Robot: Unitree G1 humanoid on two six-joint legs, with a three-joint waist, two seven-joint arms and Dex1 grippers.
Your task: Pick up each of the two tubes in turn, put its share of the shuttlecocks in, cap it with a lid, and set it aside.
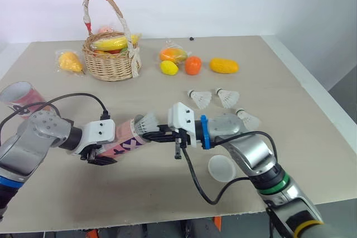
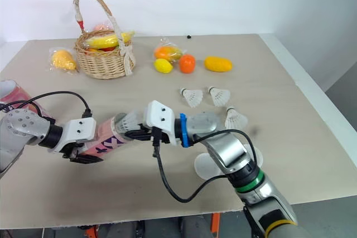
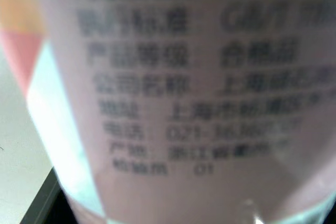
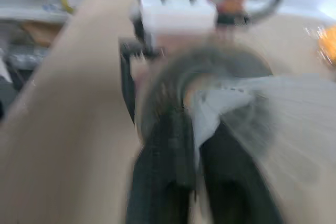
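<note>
Nearest to us, a round white lid (image 1: 221,167) lies flat on the table (image 1: 167,199), close to its front edge and just beside the right forearm. The pale table carries everything else. At its far side stands a woven basket (image 1: 111,62) with a tall handle and bananas (image 1: 111,43) inside.

In front of us the left tool (image 1: 103,159) is clamped around a tube (image 1: 127,140) and holds it tilted, open mouth raised and turned to the robot's right. We cannot tell whether the tube touches the table. It is pink card with a dark and white pattern, and in the left wrist view its wall carries rows of small printed characters. A second tube (image 1: 22,97), red and pink, lies at the far left of the table, well apart from both tools.

Loose fruit (image 1: 192,65) sits in a row to the right of the basket, and a bagged yellow piece (image 1: 70,61) lies to its left. Three loose shuttlecocks (image 1: 227,98) rest on the table beyond the right arm. The right tool (image 1: 159,134) is pressed together on one shuttlecock (image 1: 148,122), whose white feather skirt sits right at the tube's mouth.
</note>
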